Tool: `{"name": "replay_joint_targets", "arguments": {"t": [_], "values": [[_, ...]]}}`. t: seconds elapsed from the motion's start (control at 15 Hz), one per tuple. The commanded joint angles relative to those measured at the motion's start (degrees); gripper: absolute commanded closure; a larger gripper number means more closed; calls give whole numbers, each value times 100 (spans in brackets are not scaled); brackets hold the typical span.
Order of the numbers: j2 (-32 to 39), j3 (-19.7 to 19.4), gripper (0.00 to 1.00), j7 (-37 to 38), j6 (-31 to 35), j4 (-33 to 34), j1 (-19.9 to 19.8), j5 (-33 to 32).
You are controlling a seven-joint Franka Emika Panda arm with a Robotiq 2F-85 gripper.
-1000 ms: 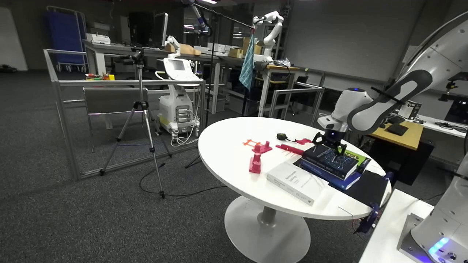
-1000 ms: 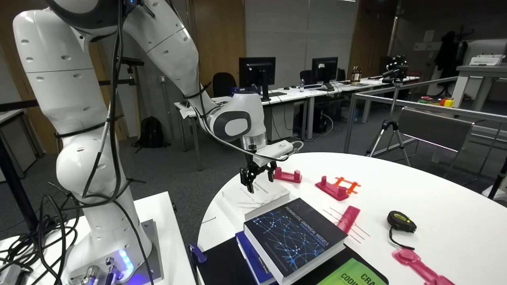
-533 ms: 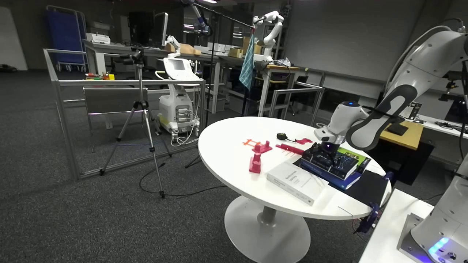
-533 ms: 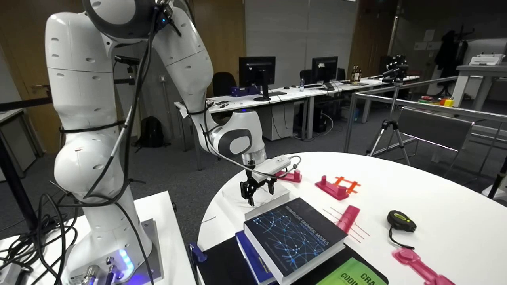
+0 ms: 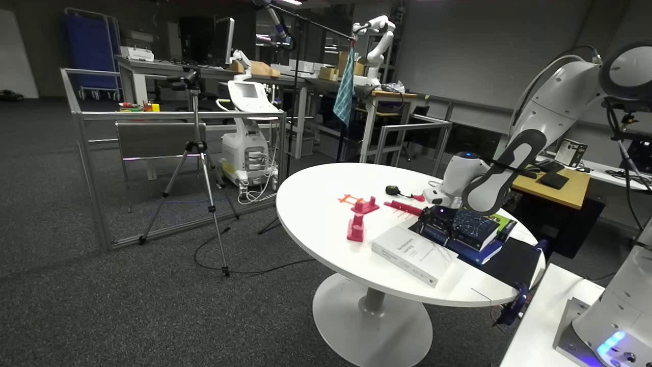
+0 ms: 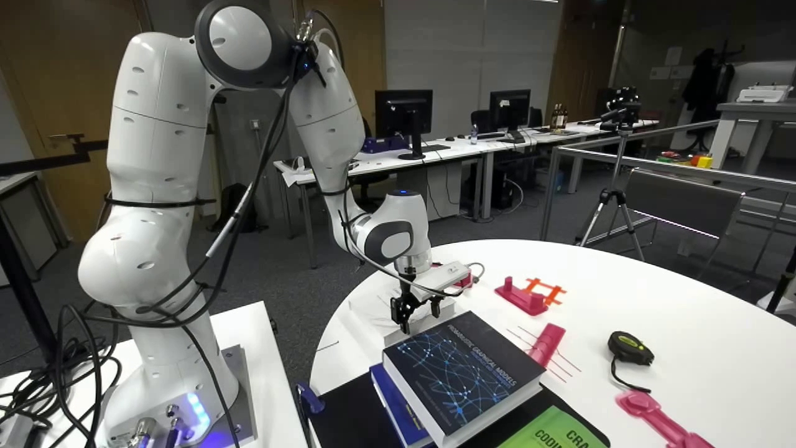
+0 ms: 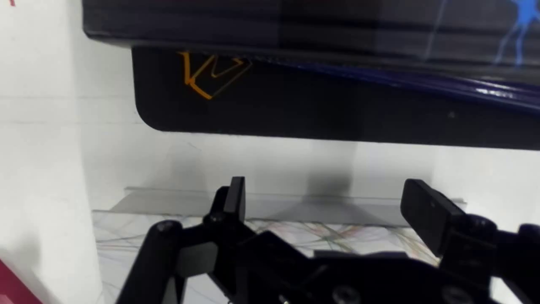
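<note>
Thick white book point(image 5: 411, 253) with grey "Reinforcement Learning" lettering lies flat near the edge of the one round white table point(image 5: 326, 193), and it's one of four books I count here.

Going left to right in an exterior view: two pink plastic-looking brackets point(image 5: 355, 233) with upright ends, then one flat orange lattice point(image 5: 351, 199) right by them. Next up is one black-and-yellow tape measure point(image 5: 392, 190), plus one long pink bar point(image 5: 406, 208) with thin rods sticking out. There's a fourth pink piece too, one stick with a broad rounded end point(image 6: 663, 422), near the tape measure.

Past the white book you hit the one black two-fingered gripper point(image 7: 322, 198), fingers well apart, hanging near the gap between that book and a stack of two. Stack goes like this: one thick dark "Probabilistic Graphical Models" book point(image 6: 465, 373) on top, one blue book point(image 6: 398, 407) underneath, both over one black mat point(image 5: 514, 262). Fourth book is a green-covered one point(image 6: 553, 430), just beside the stack. Far right, two dark-blue clamps point(image 5: 518, 302) sit at the table's edge.
</note>
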Motion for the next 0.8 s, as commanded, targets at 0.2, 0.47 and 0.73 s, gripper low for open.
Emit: {"name": "replay_joint_targets", "arguments": {"t": [0.2,0.47,0.73], "values": [[506,150,0,68,-85,566,-256,-50],[669,430,0,-2,-188,642,-379,69],[725,776,0,-86,-273,665,-618,202]]}}
